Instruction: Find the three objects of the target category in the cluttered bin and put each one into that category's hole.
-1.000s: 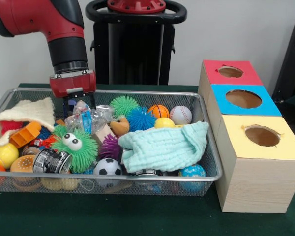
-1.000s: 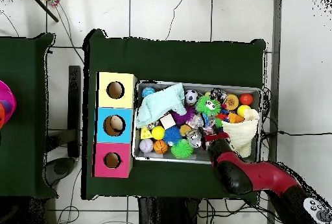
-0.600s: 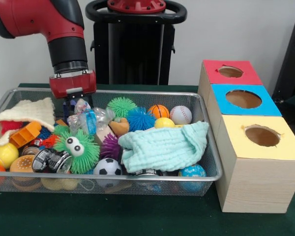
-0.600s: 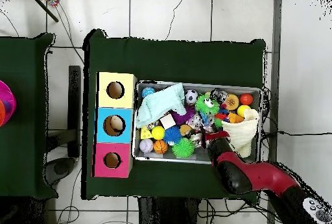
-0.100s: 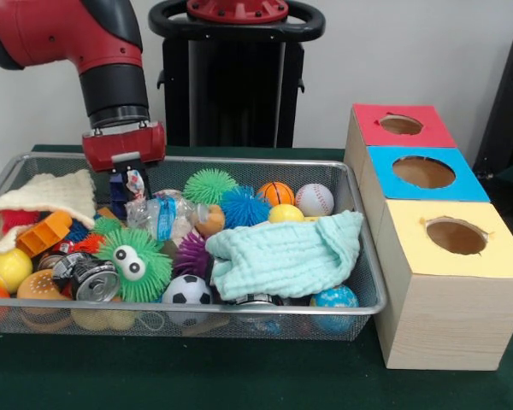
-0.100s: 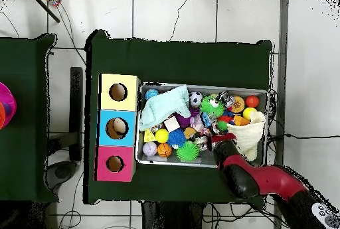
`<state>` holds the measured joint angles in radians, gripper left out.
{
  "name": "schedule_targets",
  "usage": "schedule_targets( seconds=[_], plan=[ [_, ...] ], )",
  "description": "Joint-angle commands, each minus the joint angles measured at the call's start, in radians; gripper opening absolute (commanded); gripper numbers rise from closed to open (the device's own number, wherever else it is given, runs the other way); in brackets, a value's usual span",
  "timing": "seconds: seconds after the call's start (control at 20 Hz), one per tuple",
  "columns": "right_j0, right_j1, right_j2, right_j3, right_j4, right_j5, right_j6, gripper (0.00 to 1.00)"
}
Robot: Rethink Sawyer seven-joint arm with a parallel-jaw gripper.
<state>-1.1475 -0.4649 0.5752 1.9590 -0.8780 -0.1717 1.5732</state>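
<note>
My hand (image 5: 130, 181) hangs over the far left part of the wire bin (image 5: 359, 256), its dark fingers dipped among the clutter, with something small and pale showing between them; I cannot tell whether they are clamped on it or merely standing round it. Just beside the fingers lies a crumpled clear plastic bottle with a blue label (image 5: 161, 213), and in front of that sits a green spiky toy with googly eyes (image 5: 135, 263) with a shiny tin can (image 5: 92, 280) touching its left side. From overhead I see the red arm reaching in from the bin's lower right, the hand (image 6: 222, 137) next to the cream cloth (image 6: 251, 140). The bin holds several balls: a small basketball (image 5: 275, 193) and a baseball (image 5: 314, 199) side by side at the far rim, a yellow ball (image 5: 285, 213) just in front of them, a soccer ball (image 5: 186, 289) at the near wall, a blue globe-patterned ball (image 5: 335, 299) in the near right corner, and a yellow-green ball (image 5: 5, 270) at the left end. A mint-green cloth (image 5: 286, 254) covers the right middle. Green (image 5: 209, 184), blue (image 5: 244, 207) and purple (image 5: 191, 254) spiky balls sit round the centre. To the right of the bin, on the dark green surface (image 5: 239, 376), stands the wooden sorting box, with a red-topped hole (image 5: 401, 125), a blue-topped hole (image 5: 423, 172) and a yellow-topped hole (image 5: 456, 236).
</note>
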Motion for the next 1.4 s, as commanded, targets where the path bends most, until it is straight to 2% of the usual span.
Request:
schedule_targets(
  seconds=[0.05,0.2,0.3,0.45,0.65,1.05,1.3,1.4],
  plan=[
    [0.022,-0.016,0.064,0.000,0.050,0.024,0.161,0.00],
    [0.080,-0.130,0.011,0.047,0.110,0.061,0.171,0.00],
    [0.171,-0.196,-0.096,0.051,0.155,0.077,0.190,0.00],
    [0.309,-0.333,-0.250,0.090,0.221,0.119,0.212,0.00],
    [0.476,-0.387,-0.422,0.056,0.273,0.218,0.192,0.00],
    [0.486,-0.409,-0.388,0.077,0.345,0.297,0.155,0.00],
    [0.493,-0.463,-0.336,0.089,0.420,0.438,0.111,0.00],
    [0.517,-0.468,-0.332,0.084,0.446,0.476,0.113,0.00]
  ],
)
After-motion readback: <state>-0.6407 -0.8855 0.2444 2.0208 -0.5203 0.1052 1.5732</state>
